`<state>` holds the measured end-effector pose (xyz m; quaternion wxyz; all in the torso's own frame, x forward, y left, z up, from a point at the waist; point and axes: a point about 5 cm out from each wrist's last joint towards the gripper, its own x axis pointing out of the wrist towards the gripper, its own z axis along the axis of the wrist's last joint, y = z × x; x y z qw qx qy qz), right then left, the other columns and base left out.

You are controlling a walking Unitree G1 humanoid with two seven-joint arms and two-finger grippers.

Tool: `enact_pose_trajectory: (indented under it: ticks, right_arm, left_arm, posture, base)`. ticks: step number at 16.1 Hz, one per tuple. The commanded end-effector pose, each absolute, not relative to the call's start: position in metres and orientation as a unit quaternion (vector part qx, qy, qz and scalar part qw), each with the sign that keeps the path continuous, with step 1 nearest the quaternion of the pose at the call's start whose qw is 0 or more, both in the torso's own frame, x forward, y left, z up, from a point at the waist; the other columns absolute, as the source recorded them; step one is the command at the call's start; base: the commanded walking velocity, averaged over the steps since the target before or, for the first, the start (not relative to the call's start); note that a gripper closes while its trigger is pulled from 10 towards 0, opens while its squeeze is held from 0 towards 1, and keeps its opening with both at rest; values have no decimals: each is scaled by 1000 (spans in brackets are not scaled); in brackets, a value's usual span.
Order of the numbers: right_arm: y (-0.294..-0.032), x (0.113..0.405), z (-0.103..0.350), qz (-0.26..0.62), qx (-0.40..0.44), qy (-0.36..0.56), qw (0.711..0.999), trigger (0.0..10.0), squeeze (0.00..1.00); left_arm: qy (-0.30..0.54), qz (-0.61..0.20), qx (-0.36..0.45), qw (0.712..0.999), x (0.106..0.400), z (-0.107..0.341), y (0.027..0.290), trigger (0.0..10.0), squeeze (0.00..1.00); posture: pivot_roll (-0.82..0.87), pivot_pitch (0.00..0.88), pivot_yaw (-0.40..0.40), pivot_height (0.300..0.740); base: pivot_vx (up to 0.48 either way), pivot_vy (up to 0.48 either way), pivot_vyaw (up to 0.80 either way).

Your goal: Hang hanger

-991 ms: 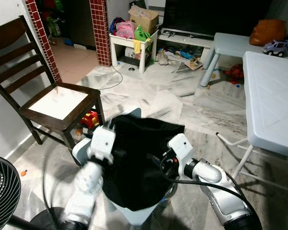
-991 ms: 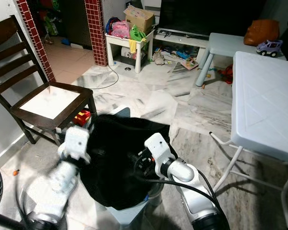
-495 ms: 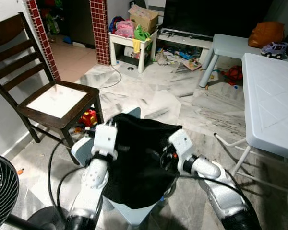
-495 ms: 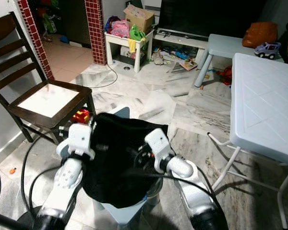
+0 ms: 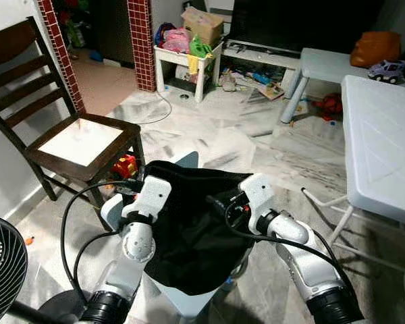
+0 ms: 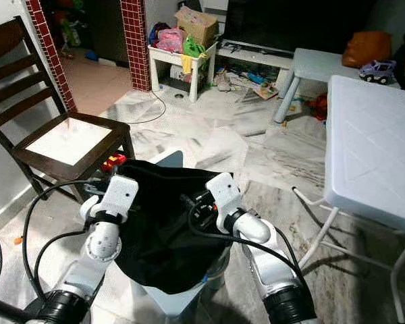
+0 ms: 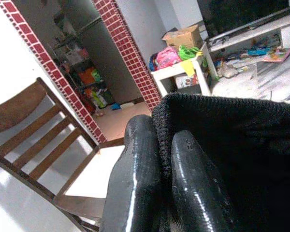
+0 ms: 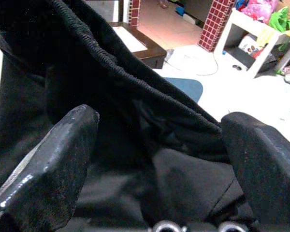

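Black garment (image 5: 189, 223) held by the left end effector only, low over the marble floor (image 5: 223, 135).

A fan (image 5: 3, 270) and a dark wooden chair (image 5: 67, 135) stand at the far left. The left end effector (image 7: 157, 159) has its fingers pinched tight on the garment's ribbed edge. The garment drapes over a pale blue stool (image 5: 189, 160). The right end effector (image 8: 159, 154) is spread wide, the cloth between its fingers. Beyond are a brick pillar (image 5: 140, 40) and a small cluttered bench (image 5: 185, 57); a white bench (image 5: 385, 142) stands at the right.
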<state>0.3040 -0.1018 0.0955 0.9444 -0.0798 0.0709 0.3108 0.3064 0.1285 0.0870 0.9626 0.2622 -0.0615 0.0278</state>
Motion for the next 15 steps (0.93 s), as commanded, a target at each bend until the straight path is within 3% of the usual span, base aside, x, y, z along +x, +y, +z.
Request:
enact_pose_trajectory:
  ticks: [1,8,11,15]
  right_arm:
    - [-104,307,98,305,-81,65,947,10000,0]
    - [-102,309,97,303,-80,62,948,10000,0]
    - [-101,311,97,305,-81,61,947,10000,0]
    - [-103,311,98,300,-81,59,949,10000,0]
  left_arm:
    - [-75,29,272,959,311,93,124,10000,0]
    - [-60,6,231,971,313,92,120,10000,0]
    - [-32,-61,186,980,315,84,110,10000,0]
    - [-35,-77,184,979,320,88,103,10000,0]
  posture:
    - [7,0,-66,740]
    - [12,0,-60,740]
    - [12,0,-60,740]
    - [3,0,-54,740]
  base:
    - [0,0,0]
    - [0,0,0]
    - [0,0,0]
    - [0,0,0]
